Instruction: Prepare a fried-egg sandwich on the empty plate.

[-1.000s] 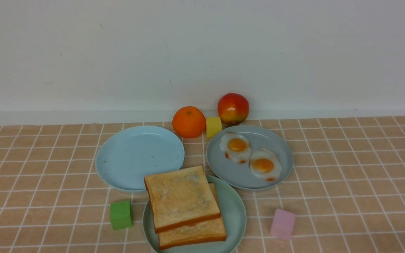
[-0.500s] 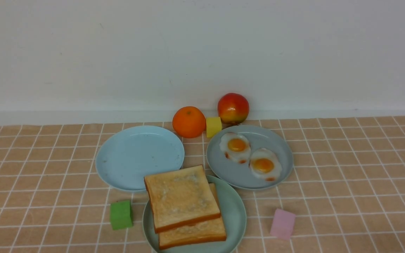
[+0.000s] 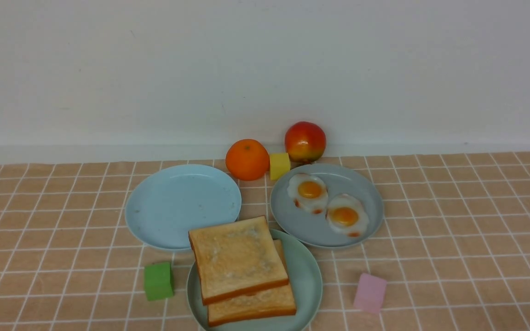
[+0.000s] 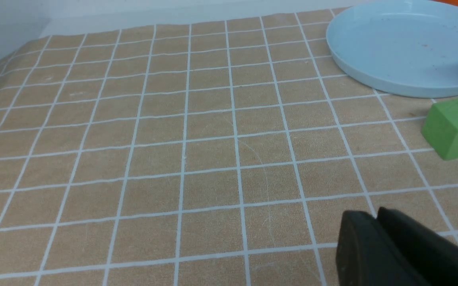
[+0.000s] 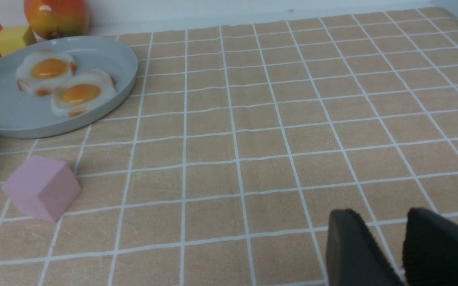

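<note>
On the pale mint-green plate (image 3: 308, 276) at the front middle lie two toast slices, the upper slice (image 3: 235, 257) skewed over the lower slice (image 3: 256, 303). Whatever lies between them is hidden. Two fried eggs (image 3: 310, 191) (image 3: 345, 216) rest on the grey-blue plate (image 3: 366, 193) behind it to the right. Neither arm shows in the front view. My left gripper (image 4: 376, 216) is shut and empty above bare cloth near the green cube. My right gripper (image 5: 380, 216) is open and empty above bare cloth, well away from the eggs (image 5: 48, 69).
The empty sky-blue plate (image 3: 182, 204) sits at the left. A green cube (image 3: 158, 280) stands left of the mint plate and a pink cube (image 3: 370, 293) right of it. At the back wall are an orange (image 3: 247, 159), a yellow cube (image 3: 279, 165) and a red fruit (image 3: 305, 141).
</note>
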`<state>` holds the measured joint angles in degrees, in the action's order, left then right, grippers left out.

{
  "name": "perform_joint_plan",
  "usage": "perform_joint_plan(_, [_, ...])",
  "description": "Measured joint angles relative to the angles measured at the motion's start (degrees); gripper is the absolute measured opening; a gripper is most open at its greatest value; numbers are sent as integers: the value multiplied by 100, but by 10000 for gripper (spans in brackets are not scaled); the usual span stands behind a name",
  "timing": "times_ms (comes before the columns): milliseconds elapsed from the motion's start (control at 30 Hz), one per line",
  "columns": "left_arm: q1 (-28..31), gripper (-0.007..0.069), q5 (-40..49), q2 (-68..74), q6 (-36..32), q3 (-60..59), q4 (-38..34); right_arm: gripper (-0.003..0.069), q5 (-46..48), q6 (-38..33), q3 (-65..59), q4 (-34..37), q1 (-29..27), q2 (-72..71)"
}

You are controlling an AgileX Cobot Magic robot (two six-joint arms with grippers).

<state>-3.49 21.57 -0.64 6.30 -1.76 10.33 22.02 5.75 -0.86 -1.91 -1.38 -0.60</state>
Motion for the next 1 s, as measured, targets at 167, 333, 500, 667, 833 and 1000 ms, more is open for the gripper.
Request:
perform_joint_plan(167, [0, 69, 0, 0, 0, 0, 0, 235, 0, 0, 0, 0, 0, 0])
perform_joint_plan(333, [0, 73, 0, 0, 0, 0, 0, 237, 0, 0, 0, 0, 0, 0])
perform_joint_plan(500, [0, 74, 0, 0, 0, 0, 0, 238, 0, 0, 0, 0, -4, 0])
perform_joint_plan(667, [0, 74, 0, 0, 0, 0, 0, 238, 0, 0, 0, 0, -18, 0])
perform_joint_plan(833, [0, 74, 0, 0, 0, 0, 0, 238, 0, 2, 0, 0, -18, 0])
perform_joint_plan(1000, [0, 74, 0, 0, 0, 0, 0, 239, 0, 2, 0, 0, -18, 0])
